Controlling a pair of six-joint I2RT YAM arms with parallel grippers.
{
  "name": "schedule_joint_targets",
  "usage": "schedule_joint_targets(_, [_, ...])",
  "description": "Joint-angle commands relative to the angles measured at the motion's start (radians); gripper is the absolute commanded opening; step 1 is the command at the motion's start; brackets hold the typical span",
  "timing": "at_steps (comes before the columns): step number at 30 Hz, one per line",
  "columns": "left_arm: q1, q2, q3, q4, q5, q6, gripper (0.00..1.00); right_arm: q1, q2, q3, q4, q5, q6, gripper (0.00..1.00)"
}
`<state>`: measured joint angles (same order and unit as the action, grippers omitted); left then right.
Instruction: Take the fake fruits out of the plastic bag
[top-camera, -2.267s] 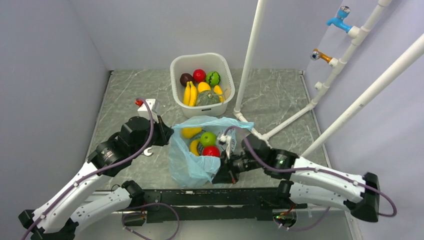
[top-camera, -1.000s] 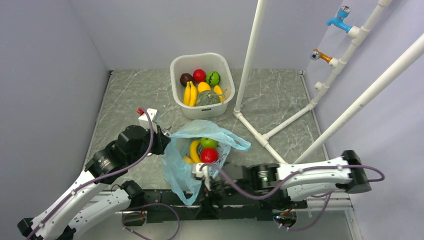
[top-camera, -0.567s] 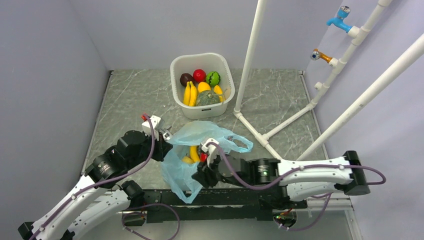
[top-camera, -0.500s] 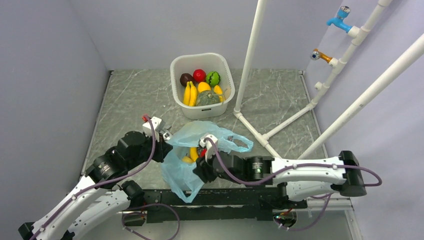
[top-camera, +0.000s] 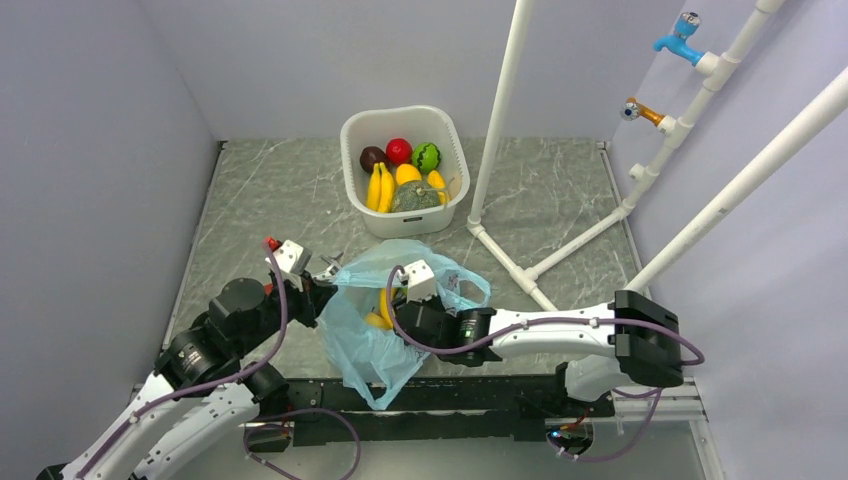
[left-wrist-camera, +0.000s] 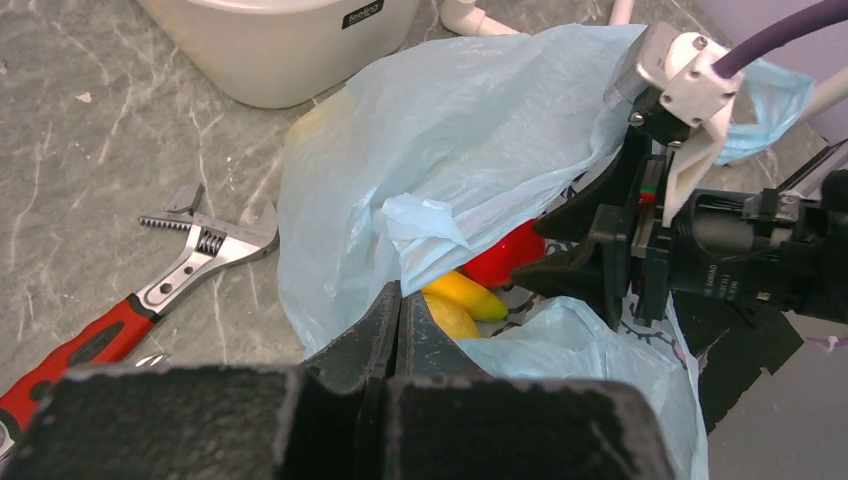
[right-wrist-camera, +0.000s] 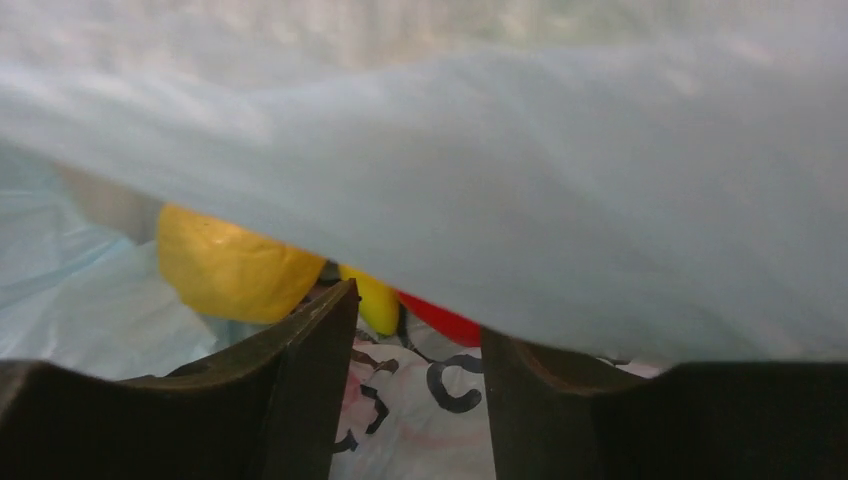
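The plastic bag (top-camera: 362, 342), thin, crinkled, light blue with black cartoon print, slumps at the middle of the bench's (top-camera: 270, 200) near edge. Inside it show a yellow banana (left-wrist-camera: 465, 292), a red apple (left-wrist-camera: 505, 258) and a yellow round fruit (right-wrist-camera: 235, 268). The left jaws are pinched shut on its rim. The right jaws stand part open inside its mouth, gripping nothing. The bench is grey marble, the walls lilac. A white tub (top-camera: 415, 222) sits toward the far edge.

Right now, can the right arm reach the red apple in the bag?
Probably yes: the left pincer holds the plastic bag open, and the right pincer, jaws parted, faces the red apple.
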<state>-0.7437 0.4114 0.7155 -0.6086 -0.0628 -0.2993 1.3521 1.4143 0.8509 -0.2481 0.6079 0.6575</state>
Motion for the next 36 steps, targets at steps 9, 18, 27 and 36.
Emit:
schedule_joint_targets(9, [0.002,0.018,-0.012,0.046,0.015,0.021,0.0,-0.031,0.091,-0.075,0.056,0.084,-0.019,0.97])
schedule_joint_targets(18, [0.002,0.046,-0.016,0.054,0.037,0.03,0.0,-0.041,0.14,-0.06,0.206,0.134,-0.154,0.95])
schedule_joint_targets(27, [0.002,0.035,-0.017,0.049,0.019,0.026,0.0,-0.041,0.116,-0.057,0.273,0.136,-0.221,0.5])
schedule_joint_targets(36, [0.002,0.044,-0.012,0.033,-0.011,0.023,0.0,-0.039,-0.052,-0.075,0.236,0.015,-0.228,0.11])
